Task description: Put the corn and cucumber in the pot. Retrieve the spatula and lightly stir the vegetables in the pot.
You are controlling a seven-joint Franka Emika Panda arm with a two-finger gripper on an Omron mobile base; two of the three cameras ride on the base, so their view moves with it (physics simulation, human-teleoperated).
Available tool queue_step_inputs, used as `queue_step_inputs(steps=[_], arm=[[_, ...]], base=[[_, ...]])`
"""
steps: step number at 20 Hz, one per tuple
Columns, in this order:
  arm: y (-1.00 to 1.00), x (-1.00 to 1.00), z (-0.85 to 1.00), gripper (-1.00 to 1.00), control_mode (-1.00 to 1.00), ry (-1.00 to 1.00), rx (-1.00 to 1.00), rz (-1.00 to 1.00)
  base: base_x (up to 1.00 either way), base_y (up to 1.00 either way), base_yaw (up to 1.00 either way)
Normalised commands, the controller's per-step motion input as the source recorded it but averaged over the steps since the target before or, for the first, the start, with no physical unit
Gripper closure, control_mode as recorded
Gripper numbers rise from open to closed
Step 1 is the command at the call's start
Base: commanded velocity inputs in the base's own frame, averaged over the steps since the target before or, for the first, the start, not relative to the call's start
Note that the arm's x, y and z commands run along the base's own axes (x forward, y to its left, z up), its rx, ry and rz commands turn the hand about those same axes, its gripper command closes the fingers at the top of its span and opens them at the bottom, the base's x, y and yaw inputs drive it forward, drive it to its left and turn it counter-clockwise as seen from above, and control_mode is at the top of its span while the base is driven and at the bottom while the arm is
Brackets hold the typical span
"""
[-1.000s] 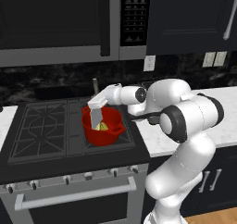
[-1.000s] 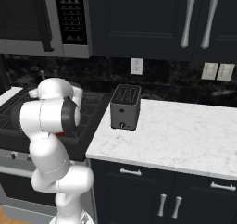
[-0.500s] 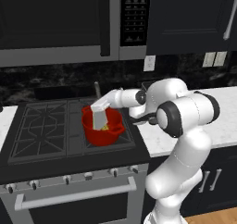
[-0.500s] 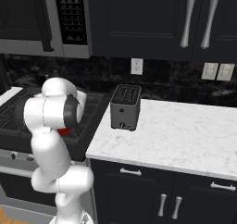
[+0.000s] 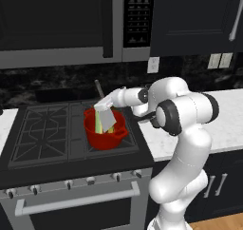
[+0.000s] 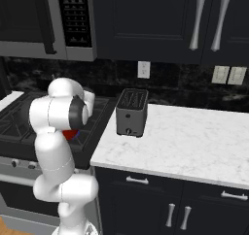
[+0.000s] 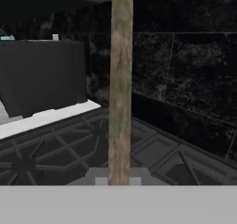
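stove: black range [image 5: 47, 129], red pot [image 5: 105, 131] on it
gripper [image 5: 102, 105]: clamped on my spatula [image 5: 107, 117]
change: blade swung across the pot since a second ago
meaning: I'd say stirring's underway, cucumber [image 5: 98, 124] in

You can see that the pot [image 5: 104, 138] is bright red with a smooth, slightly glossy finish, like enamel. The spatula [image 7: 120, 89] has a handle that looks like rough, matt wood in the hand view, with a brown-green grain. The stove grates [image 5: 42, 129] look like matt black cast metal, and the oven handle [image 5: 76, 201] is brushed silver metal. The countertop [image 6: 194, 142] is white marble with grey veins, smooth. The backsplash [image 6: 180, 86] is polished black stone with white speckles. The toaster [image 6: 132, 112] looks like dark satin metal. The cabinet handles [image 6: 197, 19] are shiny metal.
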Motion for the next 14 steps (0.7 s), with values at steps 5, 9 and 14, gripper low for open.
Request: queue_step_inputs(steps=[5, 9, 14], arm=[[-0.57, 0.20, -0.02, 1.00, -1.00, -0.15, 0.26, 0.39], [-0.73, 0.00, -0.47, 1.00, -1.00, -0.04, 0.20, 0.34], [-0.77, 0.15, -0.77, 1.00, -1.00, 0.01, 0.18, 0.30]], base=[[0.00, 0.00, 0.00], [0.00, 0.00, 0.00], [0.00, 0.00, 0.00]])
